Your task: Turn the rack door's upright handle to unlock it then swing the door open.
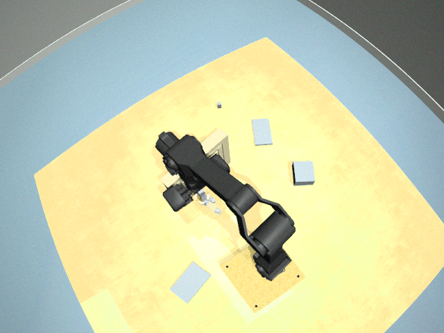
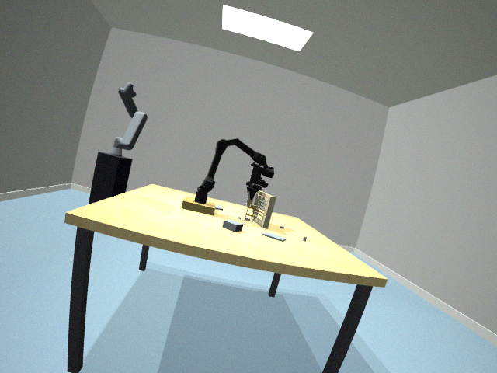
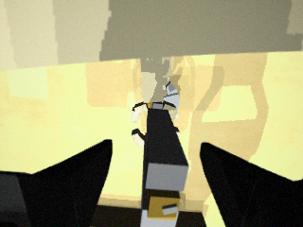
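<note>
The arm [image 1: 224,179] [image 2: 218,158] reaches over the worktop [image 1: 118,215] [image 2: 172,228] from its base plate [image 1: 247,286] [image 2: 196,207], and the end effector [image 1: 193,185] [image 2: 250,199] [image 3: 156,147] points down beside the frame [image 1: 216,139] [image 2: 269,212] [image 3: 199,28]. Its fingers stand apart, clamped on nothing. In the wrist view the upright handle [image 3: 163,134] runs between them, with a gap showing on either side.

The frame stands upright, inward from the upper-left edge of the worktop in the top view. The handle is on the frame's side facing the base plate. The arm covers much of the door, so its angle cannot be told.

Towards the upper-right edge in the top view lie a flat plate [image 1: 261,132] [image 2: 274,236] and a grey block [image 1: 303,173] [image 2: 232,225]. A small cube [image 1: 218,105] [image 2: 304,238] sits nearer the upper-left edge, well apart from the arm. Another plate [image 1: 190,282] [image 2: 218,207] lies near the base plate, on the side towards the lower-left edge.
</note>
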{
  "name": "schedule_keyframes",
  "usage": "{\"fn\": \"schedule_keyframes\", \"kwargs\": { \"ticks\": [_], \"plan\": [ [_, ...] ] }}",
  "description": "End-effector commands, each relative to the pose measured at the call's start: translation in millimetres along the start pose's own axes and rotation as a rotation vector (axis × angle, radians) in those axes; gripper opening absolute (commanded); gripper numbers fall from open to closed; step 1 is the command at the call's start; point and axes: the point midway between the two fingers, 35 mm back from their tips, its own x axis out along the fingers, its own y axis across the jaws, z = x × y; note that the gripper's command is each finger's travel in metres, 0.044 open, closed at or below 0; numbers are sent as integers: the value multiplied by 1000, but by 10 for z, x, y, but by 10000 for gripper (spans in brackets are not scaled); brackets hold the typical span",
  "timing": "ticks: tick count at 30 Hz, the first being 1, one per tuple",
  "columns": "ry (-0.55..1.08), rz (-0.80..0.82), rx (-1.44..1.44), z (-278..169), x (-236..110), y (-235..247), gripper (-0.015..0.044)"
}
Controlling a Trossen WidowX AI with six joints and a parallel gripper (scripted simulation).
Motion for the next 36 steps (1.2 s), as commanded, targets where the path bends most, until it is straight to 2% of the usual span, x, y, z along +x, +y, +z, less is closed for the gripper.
{"fn": "schedule_keyframes", "kwargs": {
  "ticks": [1,29,36],
  "plan": [
    [-2,-1,178,2,0,-2,287],
    [-1,0,1565,2,1,-1,287],
    [-1,0,1639,2,1,-1,287]
  ]
}}
